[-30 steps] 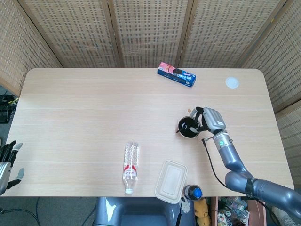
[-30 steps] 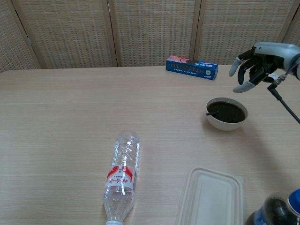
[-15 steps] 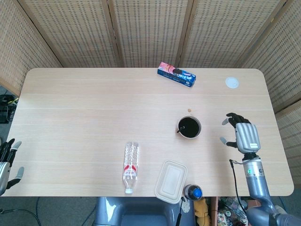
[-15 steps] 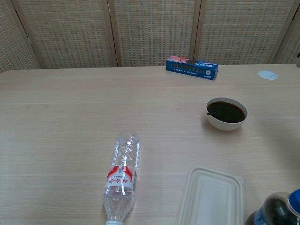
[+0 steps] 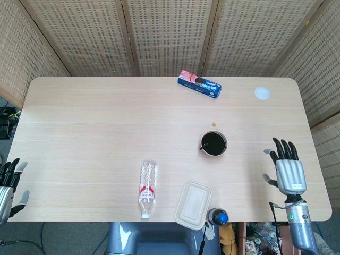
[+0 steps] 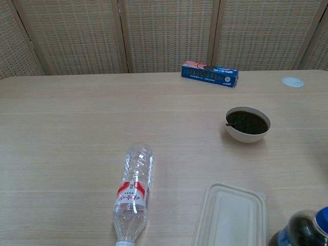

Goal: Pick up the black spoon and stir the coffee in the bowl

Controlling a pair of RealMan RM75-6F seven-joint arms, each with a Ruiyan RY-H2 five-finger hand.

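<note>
A white bowl (image 5: 213,143) (image 6: 248,124) of dark coffee stands right of the table's middle. The black spoon (image 5: 203,146) (image 6: 229,123) leans in it, its handle sticking over the left rim. My right hand (image 5: 287,170) hovers over the table's right front part, well right of the bowl, fingers spread and empty. My left hand (image 5: 9,183) shows at the front left table edge, fingers apart, holding nothing. Neither hand appears in the chest view.
A clear plastic bottle (image 5: 149,181) (image 6: 135,190) lies on its side near the front. A beige lidded container (image 5: 193,204) (image 6: 230,217) and a blue-capped dark bottle (image 5: 218,217) (image 6: 306,231) sit at the front edge. A blue snack box (image 5: 199,84) (image 6: 209,74) and a white lid (image 5: 262,93) (image 6: 292,82) lie at the back.
My right hand has left the spoon in the bowl and drawn back right and toward the front edge, out of the chest view. The left hand barely shifted.
</note>
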